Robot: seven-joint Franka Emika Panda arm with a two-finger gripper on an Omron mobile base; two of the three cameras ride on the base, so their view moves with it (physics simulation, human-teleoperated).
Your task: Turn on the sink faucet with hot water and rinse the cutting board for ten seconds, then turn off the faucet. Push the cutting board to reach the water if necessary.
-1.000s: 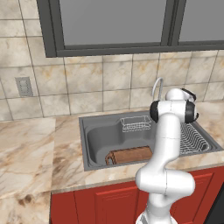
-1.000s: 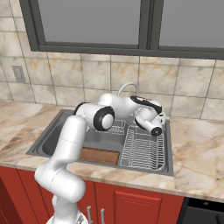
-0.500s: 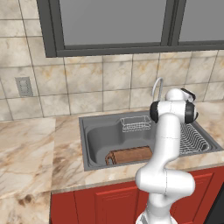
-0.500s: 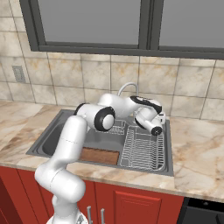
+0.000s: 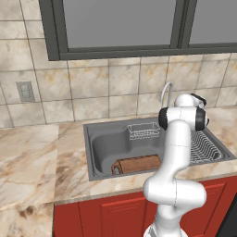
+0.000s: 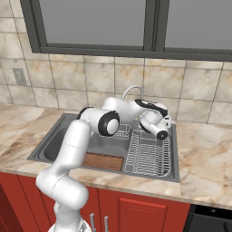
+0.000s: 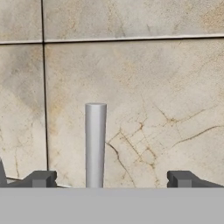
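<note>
Right base view, marble counter [image 6: 206,154], beige tiled wall [image 6: 158,81], hand [image 7: 109,178] fingers apart.

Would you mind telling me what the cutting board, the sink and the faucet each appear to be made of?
The cutting board looks like wood: reddish-brown, matte, with faint streaks. The sink seems to be metal with a dull dark grey finish and soft shading, no bright glare. The sink faucet looks like polished or coated metal, a slim silvery-white arch; being rendered, its exact finish is hard to tell.
</note>
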